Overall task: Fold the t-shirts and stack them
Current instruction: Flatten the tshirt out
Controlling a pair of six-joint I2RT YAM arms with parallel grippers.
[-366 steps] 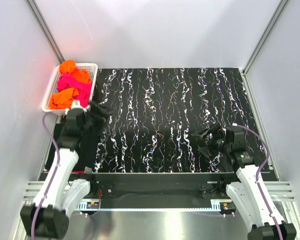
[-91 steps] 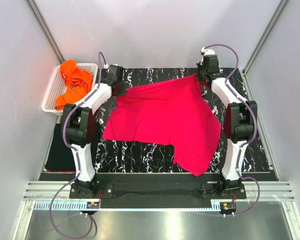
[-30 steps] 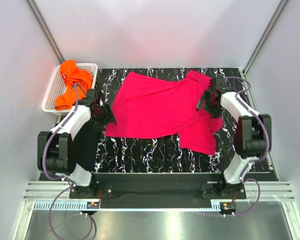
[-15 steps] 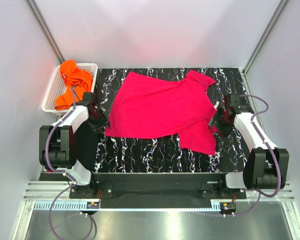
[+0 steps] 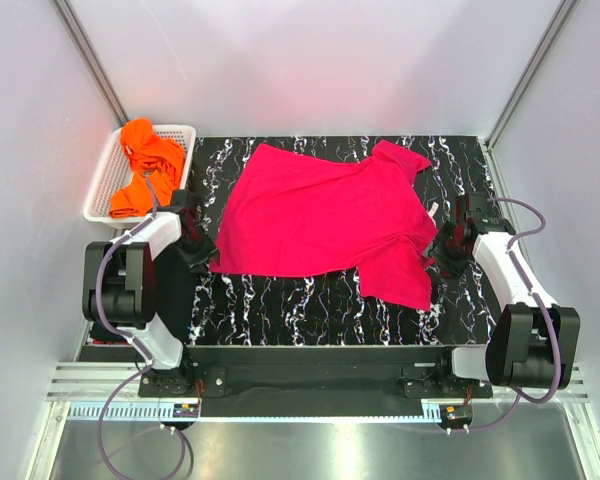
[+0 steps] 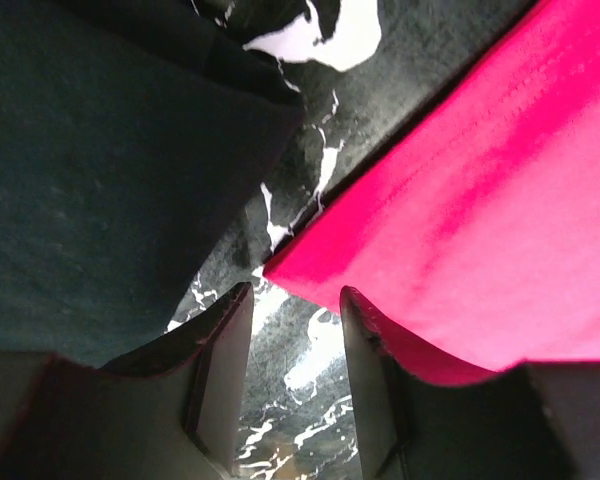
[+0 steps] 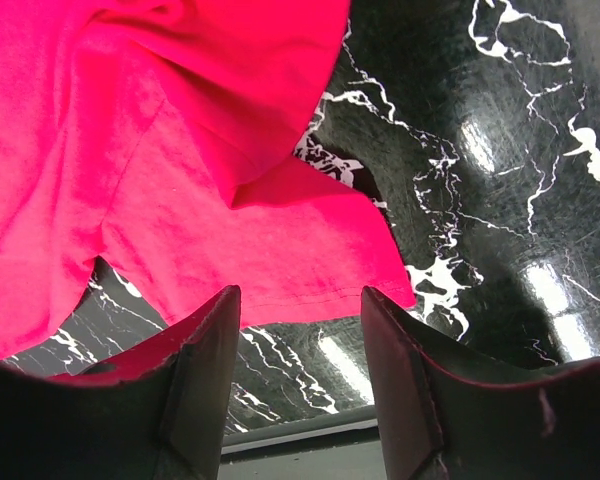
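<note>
Pink shirt point(image 5: 325, 220) spread flat mid-table point(image 5: 300, 305). Orange shirts point(image 5: 145, 160) in basket point(image 5: 99, 188), far left. Black shirt point(image 6: 90, 170) beside left tool point(image 6: 296, 293), fingers narrowly apart, empty, at pink shirt's left edge. Right tool point(image 7: 300, 292) wide, empty, at right edge.

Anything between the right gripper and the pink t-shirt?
Only bare black white-veined mat separates the right gripper from the hot-pink cloth t-shirt, seen in right wrist view.

White-walled lab test cell point(image 5: 310, 60)
</note>
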